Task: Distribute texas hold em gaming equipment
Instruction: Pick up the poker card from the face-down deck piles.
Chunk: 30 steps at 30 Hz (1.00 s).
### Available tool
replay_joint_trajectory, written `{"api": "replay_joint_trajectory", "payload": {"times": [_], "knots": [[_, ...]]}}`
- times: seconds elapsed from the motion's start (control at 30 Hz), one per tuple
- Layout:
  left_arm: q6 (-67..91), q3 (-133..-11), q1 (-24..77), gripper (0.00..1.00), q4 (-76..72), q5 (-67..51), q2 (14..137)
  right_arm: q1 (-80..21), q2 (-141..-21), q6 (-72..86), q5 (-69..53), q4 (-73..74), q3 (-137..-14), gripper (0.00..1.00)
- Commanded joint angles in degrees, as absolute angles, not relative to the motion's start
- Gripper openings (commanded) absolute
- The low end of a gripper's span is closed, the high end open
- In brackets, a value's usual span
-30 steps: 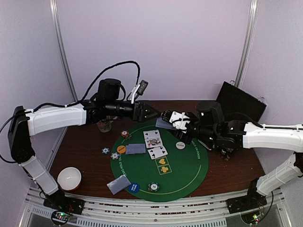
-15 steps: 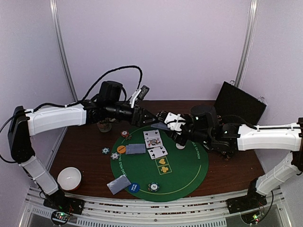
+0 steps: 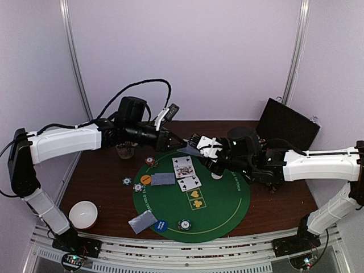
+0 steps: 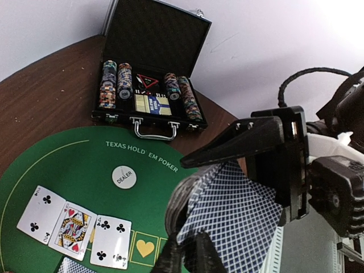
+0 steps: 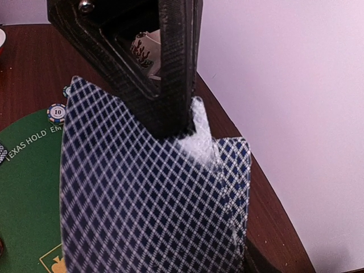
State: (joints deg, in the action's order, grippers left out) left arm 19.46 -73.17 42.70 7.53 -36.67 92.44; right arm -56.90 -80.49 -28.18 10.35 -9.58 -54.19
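Dark brown tabletop [image 3: 284, 199] under pale lilac walls carried a round green poker mat [image 3: 224, 210]. Nearest the arm bases, a white bowl [image 3: 83, 214] sat off the mat's left, while two face-down cards [image 3: 142, 222], a blue button disc [image 3: 161, 226] and a striped chip [image 3: 183, 224] lay along the mat's near edge. Farther in lay an orange button disc [image 3: 146, 180] touching another face-down pair [image 3: 162, 178], with two loose chips [image 3: 138, 187] near the mat's left rim, three face-up cards [image 4: 71, 227] in a row, and the white dealer button [image 4: 124, 176] beside them. Above the mat's far edge the two grippers met. The right gripper [image 3: 200, 143] was clamped on the deck [image 5: 148, 199], its blue-diamond backs showing. The left gripper [image 3: 178, 144] had its fingers pinched onto the deck's opposite edge, though whether on one card or several could not be told. Behind the left gripper stood a patterned mug [image 3: 125, 151]. Farthest back, an open black case [image 4: 149, 85] held rows of stacked chips.
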Motion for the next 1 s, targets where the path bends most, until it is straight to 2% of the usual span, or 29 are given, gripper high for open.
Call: {"api": "replay_joint_trajectory", "payload": {"times": [0.0,0.07,0.57,0.97], "knots": [[18.4,-75.6,42.4,0.05,7.9,-38.6,90.7,-57.3,-80.0,-28.1,12.5,-11.6,-54.9,0.47],[18.0,-75.9,42.4,0.00,8.3,-38.6,90.1,-57.2,-79.8,-28.1,12.5,-11.5,-54.9,0.47],[15.2,-77.2,42.0,0.00,6.5,-38.8,86.4,-56.2,-78.2,-26.7,13.7,-10.9,-52.5,0.47],[14.2,-76.0,37.1,0.00,3.8,-38.8,83.3,-53.6,-75.3,-25.1,13.6,-9.7,-49.9,0.47]]}}
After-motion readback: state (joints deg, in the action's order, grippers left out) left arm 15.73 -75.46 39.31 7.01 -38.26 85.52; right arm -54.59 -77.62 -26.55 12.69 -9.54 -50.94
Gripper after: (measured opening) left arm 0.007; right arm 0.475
